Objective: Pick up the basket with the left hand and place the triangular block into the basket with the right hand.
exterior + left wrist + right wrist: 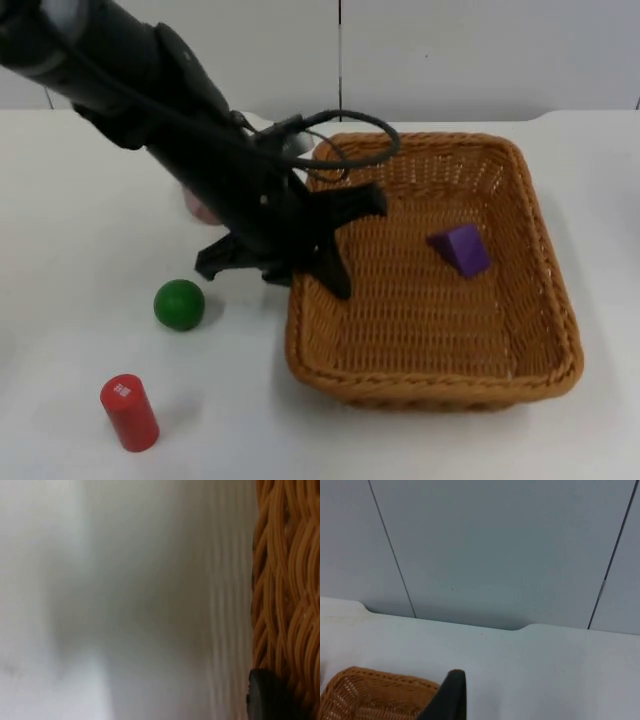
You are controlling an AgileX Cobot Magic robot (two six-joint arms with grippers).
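Inside basket point(520, 300): triangular block point(461, 248); left end effector point(300, 270) at rim.

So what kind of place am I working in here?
Likely a lab test bench: a bare white table against a grey partition wall, with a wicker basket and toy blocks like the purple triangular block.

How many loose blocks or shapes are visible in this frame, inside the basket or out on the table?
3, maybe more. A purple triangular block lies inside the woven wicker basket; a green ball and a red cylinder stand on the white table. Something pinkish behind the left arm is partly hidden.
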